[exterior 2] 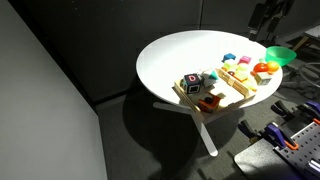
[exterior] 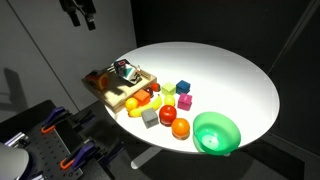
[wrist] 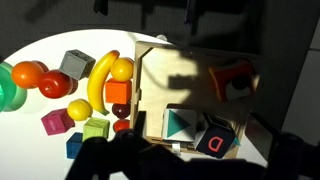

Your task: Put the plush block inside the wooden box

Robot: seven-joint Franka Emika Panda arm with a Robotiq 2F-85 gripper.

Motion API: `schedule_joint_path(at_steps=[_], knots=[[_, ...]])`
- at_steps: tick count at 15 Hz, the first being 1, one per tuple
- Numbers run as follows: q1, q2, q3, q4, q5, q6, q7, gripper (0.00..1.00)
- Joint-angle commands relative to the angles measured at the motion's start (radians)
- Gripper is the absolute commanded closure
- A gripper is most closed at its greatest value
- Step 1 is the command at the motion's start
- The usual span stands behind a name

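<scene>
Plush block [wrist: 232,80] lies in wooden box [wrist: 175,75] near lettered cube [wrist: 215,143], banana [wrist: 100,72] just outside; hand [exterior: 80,22] high above, spread wide

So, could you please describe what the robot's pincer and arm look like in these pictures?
The pincer looks black, blocky and two-pronged in both exterior views. The wrist view shows only its blurred dark silhouette. No markings or cables can be made out, and the arm above is cropped off.

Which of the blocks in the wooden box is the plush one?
The orange-red block with the pale patch; the teal-and-white cube and black D cube sit together, apart from it.
</scene>
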Motion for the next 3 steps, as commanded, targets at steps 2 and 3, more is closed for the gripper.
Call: schedule_joint_path(at_steps=[2, 3], knots=[[-0.008, 0.0, 0.007, 0.001, 0.003, -0.002, -0.003, 0.0], [-0.008, 0.0, 0.007, 0.001, 0.003, -0.002, -0.003, 0.0]])
